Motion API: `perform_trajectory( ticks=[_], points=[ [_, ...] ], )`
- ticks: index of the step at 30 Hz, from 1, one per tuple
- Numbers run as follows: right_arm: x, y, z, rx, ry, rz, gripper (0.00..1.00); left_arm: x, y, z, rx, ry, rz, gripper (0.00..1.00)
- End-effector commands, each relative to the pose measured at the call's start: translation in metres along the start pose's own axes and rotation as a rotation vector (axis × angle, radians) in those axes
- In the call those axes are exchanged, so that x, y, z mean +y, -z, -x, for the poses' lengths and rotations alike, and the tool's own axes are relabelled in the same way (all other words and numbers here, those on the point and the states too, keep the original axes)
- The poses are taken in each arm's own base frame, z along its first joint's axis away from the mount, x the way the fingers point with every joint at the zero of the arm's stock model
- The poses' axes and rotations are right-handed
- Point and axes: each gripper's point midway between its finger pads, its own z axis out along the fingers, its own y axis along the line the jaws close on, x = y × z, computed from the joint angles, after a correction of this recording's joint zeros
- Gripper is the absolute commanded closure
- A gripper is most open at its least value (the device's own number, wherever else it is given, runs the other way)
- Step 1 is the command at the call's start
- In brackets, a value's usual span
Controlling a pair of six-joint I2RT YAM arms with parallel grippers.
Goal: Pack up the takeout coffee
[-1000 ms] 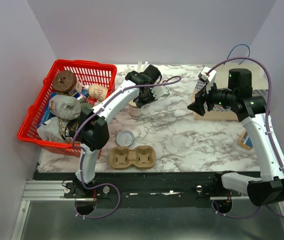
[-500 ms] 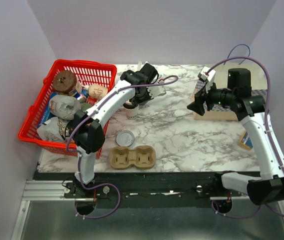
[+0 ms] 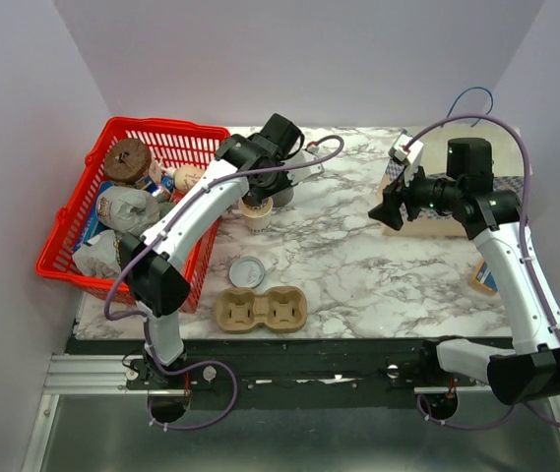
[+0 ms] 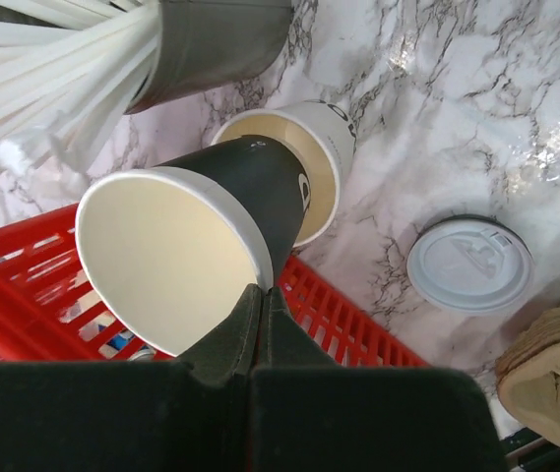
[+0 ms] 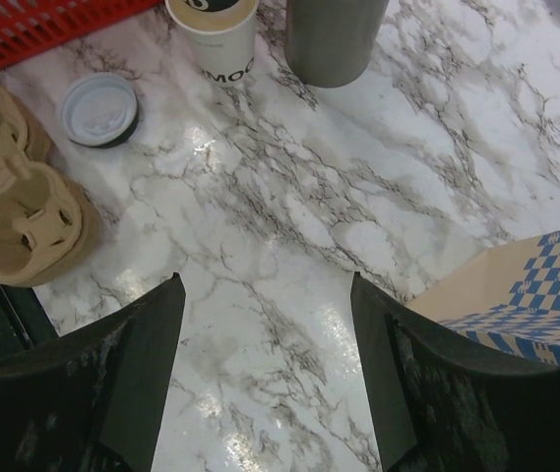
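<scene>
The takeout coffee [image 4: 211,231] is a dark paper cup with a pale inside and an open top. It hangs tilted, mouth towards the left wrist camera. My left gripper [image 4: 262,290] is shut on its white rim at the near side. The cup's base sits over the mouth of a cream paper cup [image 4: 311,147] that stands upright on the marble. In the top view my left gripper [image 3: 250,192] covers the dark cup, and the cream cup [image 3: 257,209] shows just below it. My right gripper [image 3: 383,211] hovers open over bare marble, with nothing between its fingers [image 5: 266,280].
A red basket [image 3: 73,258] full of groceries is at the left. A grey holder of white straws [image 4: 216,39] stands behind the cups. A round white lid [image 3: 246,271] and a cardboard cup carrier [image 3: 262,309] lie near the front edge. A blue-checked paper bag [image 5: 526,305] is at the right.
My left arm has swung left towards the basket and lifted, its jaws still shut on the cup rim. The cups shifted slightly left and back. The right arm has not moved.
</scene>
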Motion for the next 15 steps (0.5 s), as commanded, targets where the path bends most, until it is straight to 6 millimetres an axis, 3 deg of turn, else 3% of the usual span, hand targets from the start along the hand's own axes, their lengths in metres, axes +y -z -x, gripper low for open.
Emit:
perform_trajectory(
  ticks=[1, 4, 9, 12, 15],
  points=[
    [0.002, 0.009, 0.009, -0.021, 0.021, -0.032, 0.23, -0.013, 0.062, 0.028, -0.138, -0.02, 0.013, 1.0],
    [-0.016, 0.017, 0.002, 0.014, -0.021, -0.16, 0.24, -0.033, 0.08, 0.034, -0.149, -0.065, -0.012, 1.0],
    [-0.044, 0.04, -0.023, 0.093, -0.113, -0.388, 0.24, -0.088, 0.094, 0.057, -0.235, -0.176, -0.115, 1.0],
    [-0.062, 0.061, -0.036, 0.118, -0.202, -0.503, 0.25, -0.113, 0.089, 0.074, -0.295, -0.237, -0.162, 1.0],
    [-0.076, 0.083, -0.047, 0.118, -0.372, -0.571, 0.29, -0.128, 0.068, 0.088, -0.324, -0.293, -0.175, 1.0]
  ],
)
